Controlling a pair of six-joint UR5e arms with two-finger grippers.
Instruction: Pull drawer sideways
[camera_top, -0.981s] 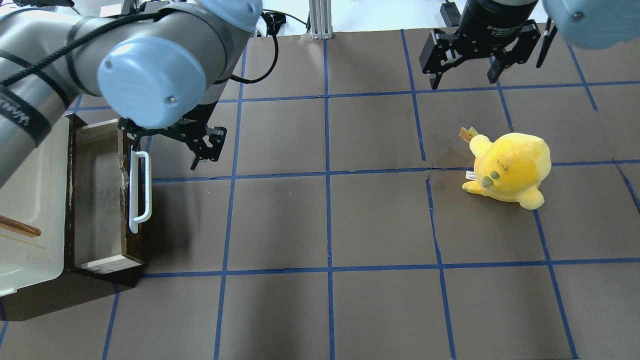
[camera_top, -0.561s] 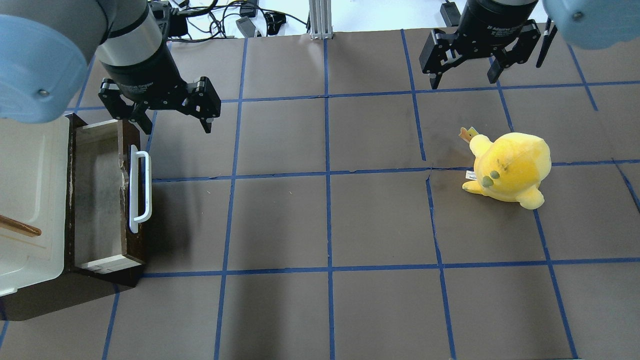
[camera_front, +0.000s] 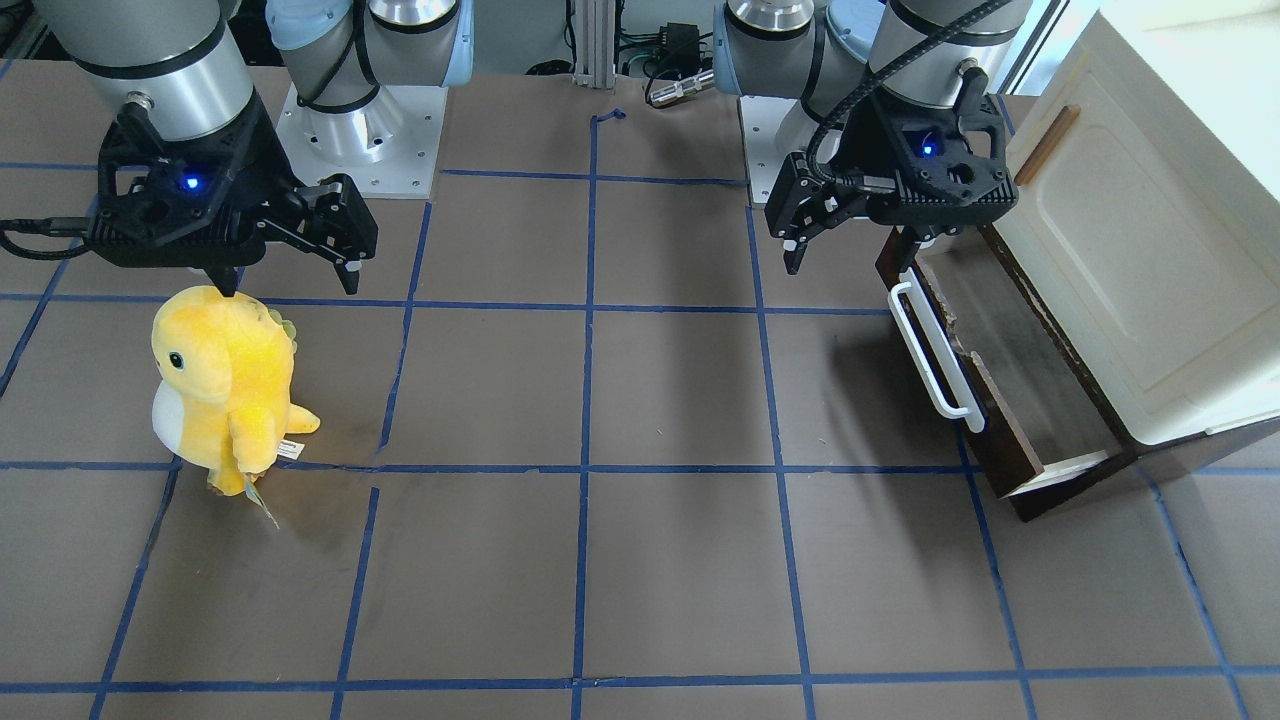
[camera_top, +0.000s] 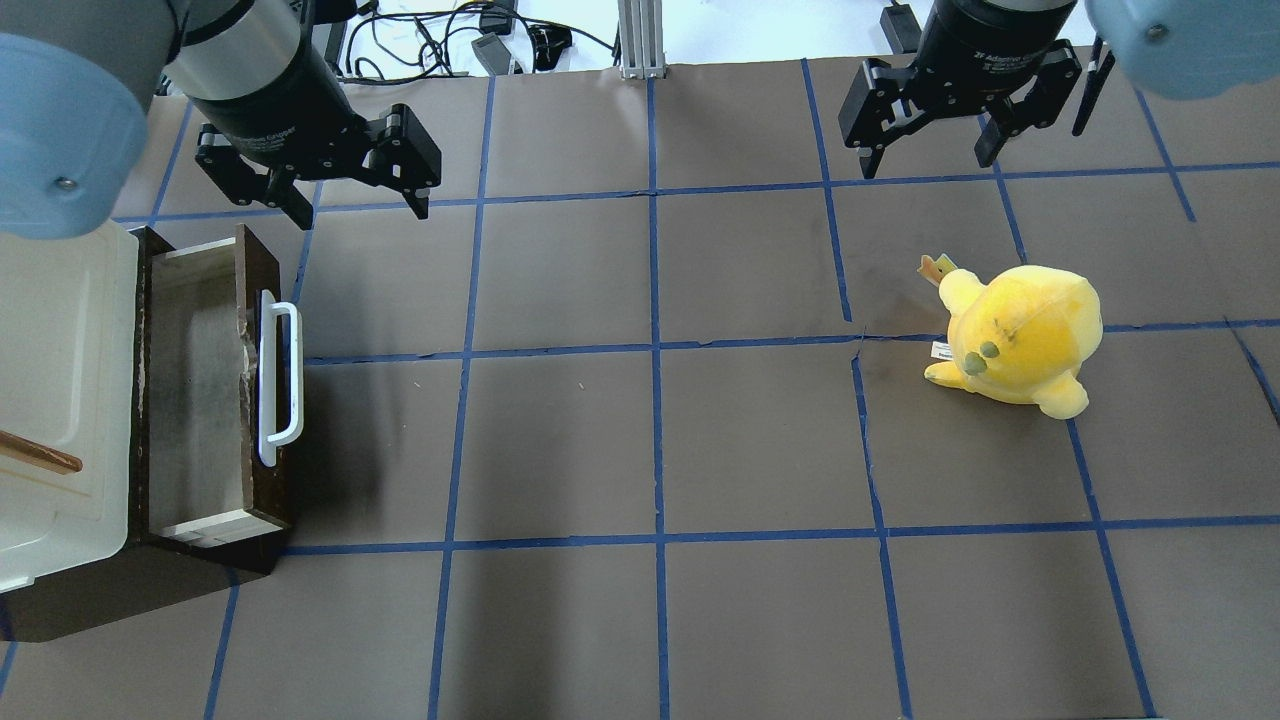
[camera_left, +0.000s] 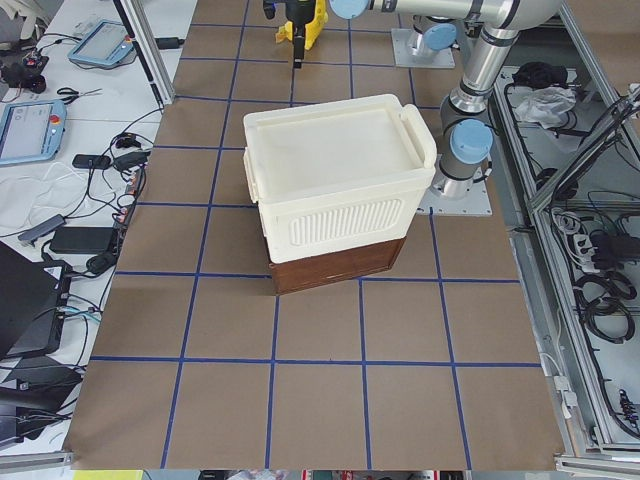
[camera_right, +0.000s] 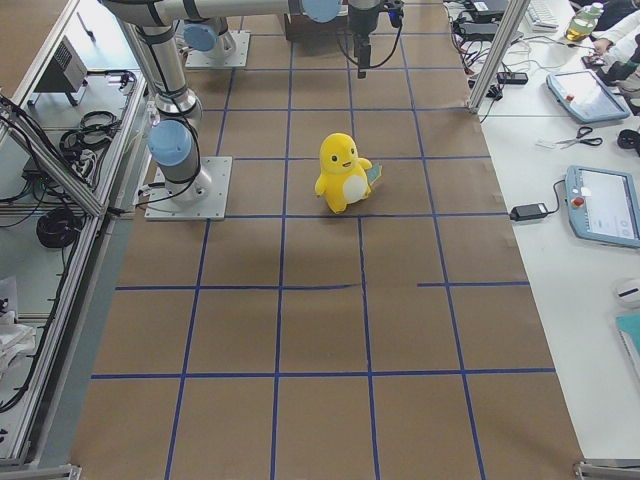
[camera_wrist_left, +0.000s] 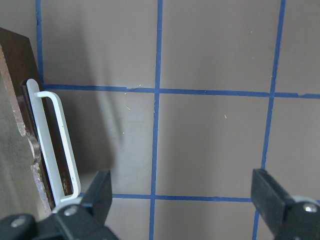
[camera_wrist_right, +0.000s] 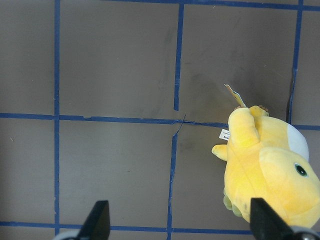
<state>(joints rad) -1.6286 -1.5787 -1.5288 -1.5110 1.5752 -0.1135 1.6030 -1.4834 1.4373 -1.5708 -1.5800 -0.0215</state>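
Note:
The dark brown drawer (camera_top: 200, 380) stands pulled out of the cabinet, its pale inside showing. Its long white bar handle (camera_top: 280, 385) faces the table's middle. The drawer (camera_front: 1005, 365) and handle (camera_front: 935, 345) also show in the front-facing view. My left gripper (camera_top: 362, 210) is open and empty, in the air beyond the handle's far end and apart from it. The left wrist view shows its open fingers (camera_wrist_left: 97, 192) with the handle (camera_wrist_left: 52, 140) at the left. My right gripper (camera_top: 927, 165) is open and empty at the far right.
A cream-white cabinet (camera_top: 50, 400) on a brown base sits at the left edge behind the drawer. A yellow plush toy (camera_top: 1020, 335) stands at the right, just in front of the right gripper (camera_front: 288, 285). The table is brown with blue tape lines.
My left gripper has pulled up and back from the handle's far end, towards the table's far side. The drawer and the right gripper have not moved.

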